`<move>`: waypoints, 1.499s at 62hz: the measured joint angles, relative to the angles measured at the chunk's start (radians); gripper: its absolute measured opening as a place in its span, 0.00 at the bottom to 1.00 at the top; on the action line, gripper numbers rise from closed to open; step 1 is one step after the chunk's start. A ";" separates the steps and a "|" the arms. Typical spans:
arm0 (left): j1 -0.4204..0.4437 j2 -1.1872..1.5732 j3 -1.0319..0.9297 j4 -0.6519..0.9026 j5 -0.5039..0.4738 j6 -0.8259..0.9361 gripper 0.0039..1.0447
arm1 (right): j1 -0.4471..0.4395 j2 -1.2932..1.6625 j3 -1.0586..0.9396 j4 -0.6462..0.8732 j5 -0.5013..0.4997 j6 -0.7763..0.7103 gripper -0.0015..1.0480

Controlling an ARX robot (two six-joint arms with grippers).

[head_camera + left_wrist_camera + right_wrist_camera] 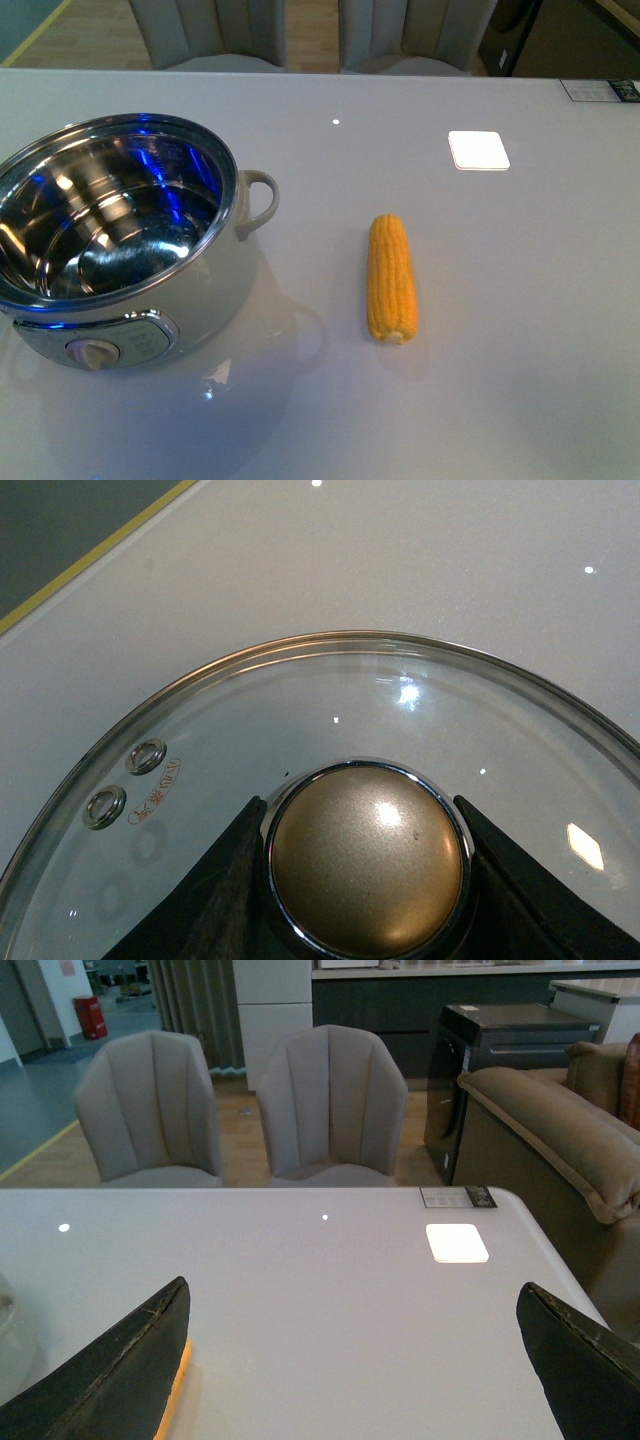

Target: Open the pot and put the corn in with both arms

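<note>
The pot stands open at the left of the table in the front view, its steel bowl empty, dial facing me. The corn lies lengthwise on the table to its right. Neither arm shows in the front view. In the left wrist view my left gripper is shut on the gold knob of the glass pot lid, over the white table. In the right wrist view my right gripper is open above the table; a sliver of the corn shows beside one finger.
A white square patch lies on the table at the back right. Two grey chairs stand behind the table's far edge. A brown sofa stands off the table's right side. The table edge with a yellow floor line shows near the lid.
</note>
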 joint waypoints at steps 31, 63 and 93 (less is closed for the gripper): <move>0.000 0.013 0.000 0.004 -0.001 -0.002 0.43 | 0.000 0.000 0.000 0.000 0.000 0.000 0.92; 0.000 0.013 0.000 0.004 -0.001 -0.003 0.43 | 0.000 0.000 0.000 0.000 0.000 0.000 0.92; 0.000 0.014 0.000 0.006 -0.001 -0.009 0.72 | 0.000 0.000 0.000 0.000 0.000 0.000 0.92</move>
